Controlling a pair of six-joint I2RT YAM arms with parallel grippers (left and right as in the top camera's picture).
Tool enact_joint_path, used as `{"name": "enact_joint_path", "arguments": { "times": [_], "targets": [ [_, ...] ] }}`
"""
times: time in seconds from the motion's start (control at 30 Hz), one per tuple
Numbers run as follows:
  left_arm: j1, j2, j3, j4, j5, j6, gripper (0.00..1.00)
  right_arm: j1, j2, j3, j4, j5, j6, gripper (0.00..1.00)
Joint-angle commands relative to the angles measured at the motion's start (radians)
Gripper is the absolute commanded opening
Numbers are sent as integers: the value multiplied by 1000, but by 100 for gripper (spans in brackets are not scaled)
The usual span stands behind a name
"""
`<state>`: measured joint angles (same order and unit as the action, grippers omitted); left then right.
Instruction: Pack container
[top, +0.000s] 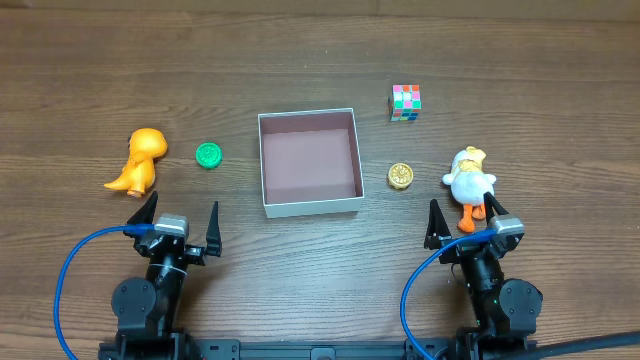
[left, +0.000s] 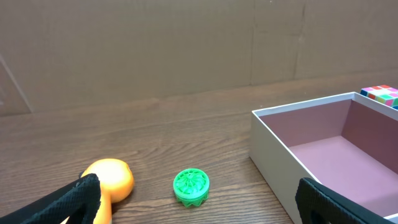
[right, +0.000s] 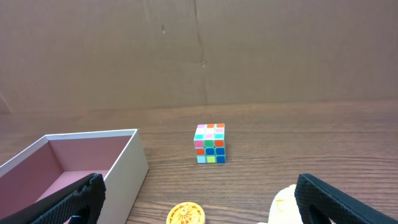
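The container (top: 266, 190) is a square white box with a pinkish-brown floor at the table's middle, and nothing is in it. It also shows in the left wrist view (left: 273, 155) and the right wrist view (right: 127, 168). An orange dinosaur toy (top: 138, 160) and a green ridged disc (top: 208, 155) lie left of it. A colour cube (top: 405, 101), a yellow disc (top: 400, 176) and a white duck toy (top: 468, 178) lie to its right. My left gripper (top: 178, 228) is open and empty, near the front edge. My right gripper (top: 468, 226) is open and empty, just in front of the duck.
A brown cardboard wall (left: 186, 43) stands behind the wooden table (top: 320, 50). Blue cables (top: 70, 270) run from both grippers to the front edge.
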<state>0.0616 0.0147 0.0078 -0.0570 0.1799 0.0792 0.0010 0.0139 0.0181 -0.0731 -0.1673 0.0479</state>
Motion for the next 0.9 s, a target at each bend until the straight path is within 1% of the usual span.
{"name": "enact_joint_path", "arguments": {
  "times": [0.0,0.27,0.5,0.67,0.77,0.87],
  "targets": [
    [8,-9,-3,0,-3,11,100,5,-10,-10,4,9,-3,100],
    [8,-9,-3,0,-3,11,100,5,-10,-10,4,8,-2,100],
    [8,-9,-3,0,-3,11,100,5,-10,-10,9,1,34,100],
    [8,-9,-3,0,-3,11,100,5,-10,-10,92,-85,35,100],
    [8,-9,-3,0,-3,11,100,5,-10,-10,134,-81,34,100],
    [7,-9,-3,0,-3,11,100,5,-10,-2,139,-47,34,100]
  ]
}}
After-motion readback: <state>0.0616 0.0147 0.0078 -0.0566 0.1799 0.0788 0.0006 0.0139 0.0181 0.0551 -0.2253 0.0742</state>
